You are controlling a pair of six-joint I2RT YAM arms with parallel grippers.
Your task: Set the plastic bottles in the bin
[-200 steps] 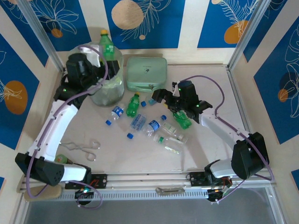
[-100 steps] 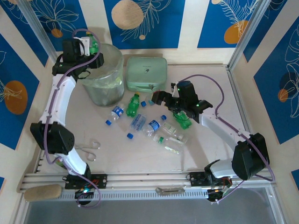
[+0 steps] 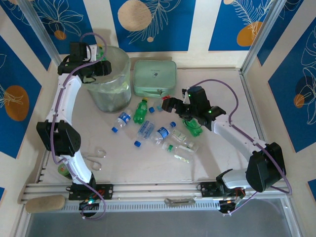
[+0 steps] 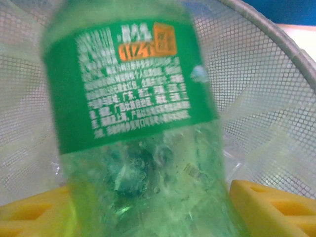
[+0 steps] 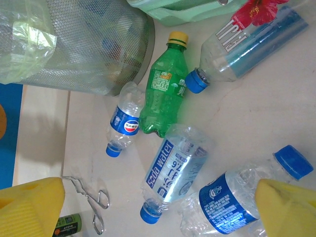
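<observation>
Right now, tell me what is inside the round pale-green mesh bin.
A crumpled clear plastic bag lines the round mesh bin, and a green-labelled plastic bottle hangs in its mouth. The bottle hides the bin's bottom.

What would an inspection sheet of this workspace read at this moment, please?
Surface: pale table, no spill seen.
Job's things: several plastic bottles lie loose mid-table; bin stands at the far left, lined with a bag.
Clutter: mint-green case beside the bin; metal tongs near the left arm.
Pincers: left pincer over the bin with a green bottle between its pads, grip unclear; right pincer open above the loose bottles.
Cables: purple cables loop along both arms, nothing seen snagged.
Surroundings: blue-and-cream patterned walls; metal rail at the near edge.
</observation>
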